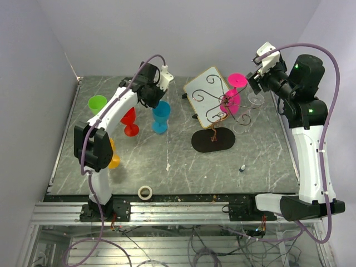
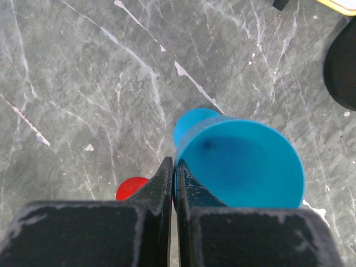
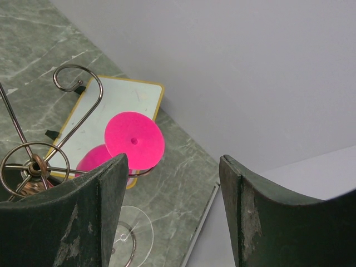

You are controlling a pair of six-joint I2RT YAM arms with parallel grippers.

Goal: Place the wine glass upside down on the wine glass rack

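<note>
We see the table (image 1: 167, 153) bearing the wine glass rack (image 1: 213, 140) right of centre, a pink glass (image 1: 237, 81) hanging upside down on it. Beside it, the right gripper (image 3: 172, 164) has its jaws spread, empty. Left of the rack, the left gripper (image 2: 173, 167) pinches the rim of the upright blue wine glass (image 1: 161, 115).

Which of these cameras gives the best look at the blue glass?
The left wrist view: the blue glass shows large and close from above, its rim pinched in the left tool. The top external view shows it small, standing upright beside the red glass. The right wrist view misses it.
</note>
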